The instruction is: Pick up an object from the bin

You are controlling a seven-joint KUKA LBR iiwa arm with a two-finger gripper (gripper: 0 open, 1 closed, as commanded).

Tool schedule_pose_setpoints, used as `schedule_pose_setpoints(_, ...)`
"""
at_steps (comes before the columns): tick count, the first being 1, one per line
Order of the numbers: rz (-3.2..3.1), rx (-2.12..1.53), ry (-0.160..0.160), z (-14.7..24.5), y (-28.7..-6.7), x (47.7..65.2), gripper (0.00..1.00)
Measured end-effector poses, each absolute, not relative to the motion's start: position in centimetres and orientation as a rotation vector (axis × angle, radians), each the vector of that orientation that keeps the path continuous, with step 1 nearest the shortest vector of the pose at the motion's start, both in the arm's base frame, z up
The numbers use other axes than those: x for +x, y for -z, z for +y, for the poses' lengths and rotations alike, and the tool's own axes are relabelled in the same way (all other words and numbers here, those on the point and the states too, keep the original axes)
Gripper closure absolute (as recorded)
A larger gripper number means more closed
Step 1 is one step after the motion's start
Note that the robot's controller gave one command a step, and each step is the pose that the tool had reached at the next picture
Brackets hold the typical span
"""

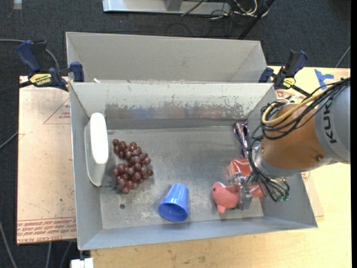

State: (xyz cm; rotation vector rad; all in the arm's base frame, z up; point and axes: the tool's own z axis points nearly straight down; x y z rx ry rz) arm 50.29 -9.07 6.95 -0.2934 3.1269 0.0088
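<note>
Hovering low at the grey bin's (167, 96) four o'clock, the gripper (244, 193) is just beside a pink toy (223, 196).
Whether it is apart or together cannot be told. A red object (240, 166) lies partly under the wrist. A blue cup (174, 202) lies on its side at six o'clock, a bunch of purple grapes (131, 165) at eight, and a white oblong object (98, 145) at nine.

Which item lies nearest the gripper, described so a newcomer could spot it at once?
Find the grey metal bin and go to its lower right corner in the view, where the gripper hangs. Just left of the gripper lies a small rounded pink toy. It is the only pink thing: the blue cup lies further left and a red item just behind it.
</note>
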Motion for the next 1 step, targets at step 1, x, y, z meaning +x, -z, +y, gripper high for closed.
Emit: schedule_pose_setpoints(1,3.127,-0.293,-0.009,-9.08,-6.95,50.29,1.00)
